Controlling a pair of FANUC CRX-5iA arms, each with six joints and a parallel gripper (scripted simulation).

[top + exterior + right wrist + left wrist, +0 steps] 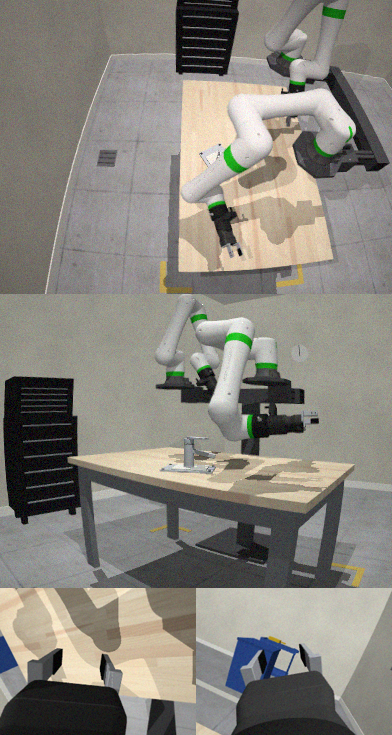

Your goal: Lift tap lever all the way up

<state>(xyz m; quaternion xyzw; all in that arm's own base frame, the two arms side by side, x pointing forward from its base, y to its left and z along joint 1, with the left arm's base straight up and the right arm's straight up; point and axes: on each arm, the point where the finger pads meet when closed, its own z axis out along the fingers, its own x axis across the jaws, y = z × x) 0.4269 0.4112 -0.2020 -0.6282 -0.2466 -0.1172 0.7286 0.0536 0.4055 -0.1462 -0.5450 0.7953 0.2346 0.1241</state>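
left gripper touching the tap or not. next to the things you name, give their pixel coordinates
Apart. The exterior view shows the left gripper [235, 249] [314, 418] [282, 653] in the air, well to one side of the tap [212, 156] [189, 455], with bare wall visible between them.
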